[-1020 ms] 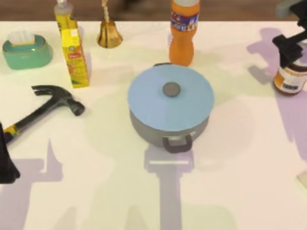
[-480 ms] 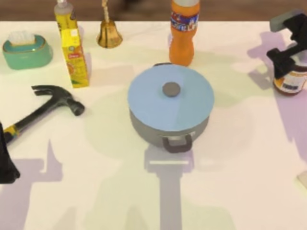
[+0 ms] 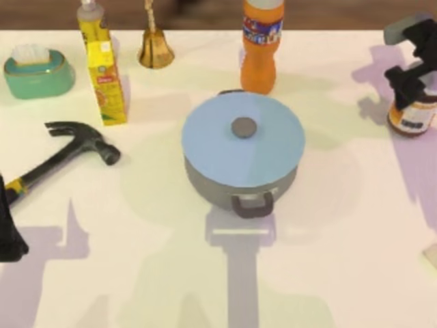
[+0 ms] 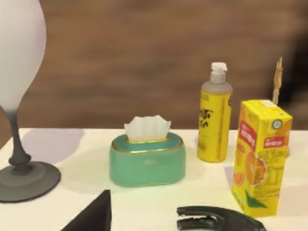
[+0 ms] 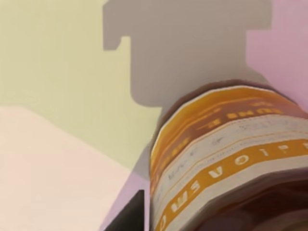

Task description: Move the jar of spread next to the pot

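The jar of spread (image 3: 412,117) stands upright near the table's right edge, far right of the grey pot (image 3: 242,152) with its light-blue lid. My right gripper (image 3: 414,83) is lowered over the jar's top and hides the lid. In the right wrist view the orange and white label (image 5: 226,159) fills the lower right of the picture; one dark fingertip (image 5: 131,215) stands beside the jar wall with a thin strip of table between them, so the gripper is open. My left gripper (image 3: 8,236) is parked open at the left edge.
An orange soda bottle (image 3: 261,48) stands just behind the pot. A hammer (image 3: 68,154), a yellow juice carton (image 3: 108,82), a yellow pump bottle (image 4: 214,120), a brass bell (image 3: 155,44) and a green tissue box (image 3: 37,72) occupy the left side.
My right gripper has moved in from the right edge and settled over the jar. The jar has edged slightly to the left. The left arm has not moved.
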You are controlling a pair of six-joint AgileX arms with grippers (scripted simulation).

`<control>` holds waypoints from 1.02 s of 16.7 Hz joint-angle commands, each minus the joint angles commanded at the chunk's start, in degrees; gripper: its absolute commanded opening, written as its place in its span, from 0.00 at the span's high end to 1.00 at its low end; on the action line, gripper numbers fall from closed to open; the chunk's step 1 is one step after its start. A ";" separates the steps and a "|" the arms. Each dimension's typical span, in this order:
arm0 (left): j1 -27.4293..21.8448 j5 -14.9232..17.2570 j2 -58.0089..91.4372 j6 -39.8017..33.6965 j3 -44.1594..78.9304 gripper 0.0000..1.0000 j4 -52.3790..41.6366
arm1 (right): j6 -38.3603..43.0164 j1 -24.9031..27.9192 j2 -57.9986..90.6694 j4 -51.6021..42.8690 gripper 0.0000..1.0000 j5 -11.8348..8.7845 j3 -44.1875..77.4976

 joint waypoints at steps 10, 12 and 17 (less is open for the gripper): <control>0.00 0.00 0.00 0.00 0.00 0.00 0.00 | 0.00 0.00 0.00 0.00 1.00 0.00 0.00; 0.00 0.00 0.00 0.00 0.00 0.00 0.00 | 0.00 0.00 0.00 0.00 1.00 0.00 0.00; 0.00 0.00 0.00 0.00 0.00 0.00 0.00 | 0.08 -0.06 -2.22 -0.19 1.00 -0.10 -2.23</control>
